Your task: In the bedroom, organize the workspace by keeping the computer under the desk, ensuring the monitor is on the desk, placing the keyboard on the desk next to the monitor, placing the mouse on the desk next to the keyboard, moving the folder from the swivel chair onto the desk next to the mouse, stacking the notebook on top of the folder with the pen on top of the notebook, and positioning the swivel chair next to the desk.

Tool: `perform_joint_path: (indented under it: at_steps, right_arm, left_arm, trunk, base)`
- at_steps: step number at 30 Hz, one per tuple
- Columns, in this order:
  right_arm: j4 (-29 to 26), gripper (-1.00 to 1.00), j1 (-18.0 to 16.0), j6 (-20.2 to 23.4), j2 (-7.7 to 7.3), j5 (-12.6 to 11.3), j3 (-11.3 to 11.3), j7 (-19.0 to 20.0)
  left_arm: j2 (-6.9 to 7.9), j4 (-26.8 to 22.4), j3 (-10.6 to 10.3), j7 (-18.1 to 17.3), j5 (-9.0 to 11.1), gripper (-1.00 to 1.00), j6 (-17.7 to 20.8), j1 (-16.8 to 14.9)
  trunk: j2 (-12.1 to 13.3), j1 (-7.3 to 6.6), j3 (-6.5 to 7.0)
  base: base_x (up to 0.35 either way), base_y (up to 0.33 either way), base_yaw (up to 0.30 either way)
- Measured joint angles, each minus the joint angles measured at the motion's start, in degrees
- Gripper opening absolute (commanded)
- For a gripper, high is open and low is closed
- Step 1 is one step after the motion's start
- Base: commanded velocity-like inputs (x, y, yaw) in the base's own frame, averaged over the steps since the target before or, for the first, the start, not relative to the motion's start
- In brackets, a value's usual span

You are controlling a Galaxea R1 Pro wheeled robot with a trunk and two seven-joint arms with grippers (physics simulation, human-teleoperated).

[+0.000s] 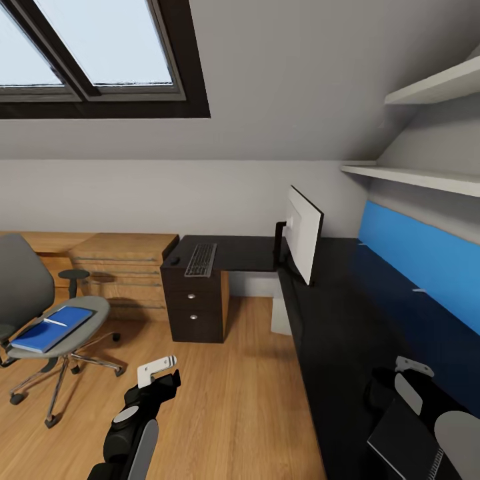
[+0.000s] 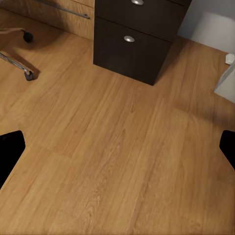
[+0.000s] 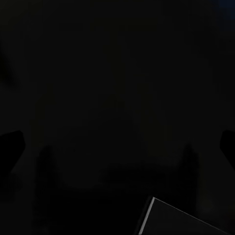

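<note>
Folder (image 1: 48, 328) sitting on swivel chair (image 1: 40, 313), fetching it next; left pincer (image 1: 160, 371) wide, right pincer (image 1: 410, 373) unclear.

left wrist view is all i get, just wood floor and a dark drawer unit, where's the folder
Observer: The blue folder lies on the swivel chair seat, seen in the head view.
Operator: anything on the desk yet
Observer: The keyboard lies on the desk above those drawers, with the mouse beside it.
Operator: and the monitor
Observer: The monitor stands on the desk in the corner, to the right of the keyboard.
</note>
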Motion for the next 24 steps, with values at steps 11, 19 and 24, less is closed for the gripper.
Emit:
perform_joint_path:
  at_steps: [11, 19, 24]
  right_arm:
    - [-0.05, 1.0, 0.0, 0.0, 0.0, 0.0, 0.01, -0.01]
    - [-0.05, 1.0, 0.0, 0.0, 0.0, 0.02, 0.01, -0.02]
    - [-0.05, 1.0, 0.0, 0.0, 0.0, 0.06, 0.01, -0.01]
  left_arm:
    - [0.0, 0.29, 0.05, -0.12, -0.09, 1.0, -0.1, 0.01]
    - [0.0, 0.44, 0.06, -0.18, -0.17, 1.0, -0.23, 0.0]
    - [0.0, 0.44, 0.06, -0.18, -0.19, 1.0, -0.26, 0.02]
  trunk:
    - [0.0, 0.0, 0.0]
    - [0.0, 0.03, 0.0]
    - [0.0, 0.01, 0.0]
  base:
    - [-0.003, 0.0, 0.0]
    - [-0.186, -0.02, 0.0]
    - [-0.076, -0.015, 0.0]
